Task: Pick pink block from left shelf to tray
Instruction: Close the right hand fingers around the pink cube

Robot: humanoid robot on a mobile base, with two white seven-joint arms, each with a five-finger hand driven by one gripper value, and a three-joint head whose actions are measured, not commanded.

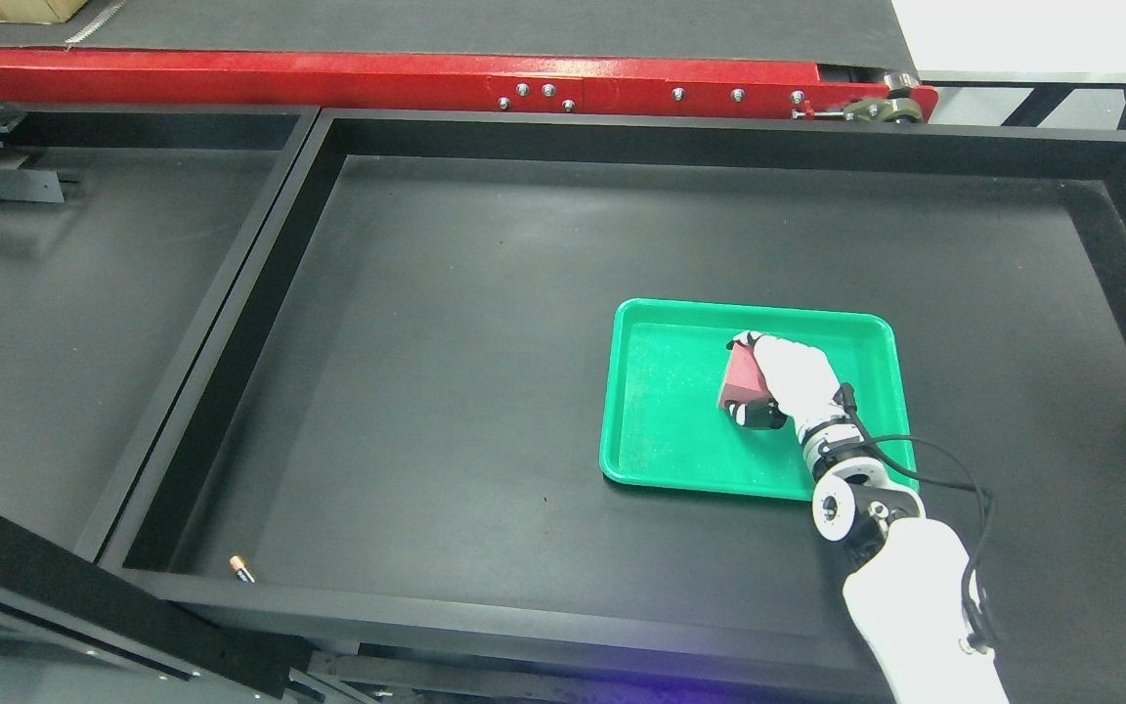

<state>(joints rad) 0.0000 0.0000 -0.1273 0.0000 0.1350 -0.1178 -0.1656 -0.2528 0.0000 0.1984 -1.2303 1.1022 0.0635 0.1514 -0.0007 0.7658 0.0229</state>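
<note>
Inside green tray (651, 430): pink block (743, 379), right hand (786, 381)

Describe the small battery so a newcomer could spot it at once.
Start at the big black bin holding the green tray. Go to its near left corner, far from the tray: the battery lies there alone, a tiny black cylinder with a copper end.

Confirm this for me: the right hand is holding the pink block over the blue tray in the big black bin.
Not quite: the tray is green, not blue. The rest holds: in the head view the right hand is closed on the pink block over that tray, which sits in the large black bin.
</note>
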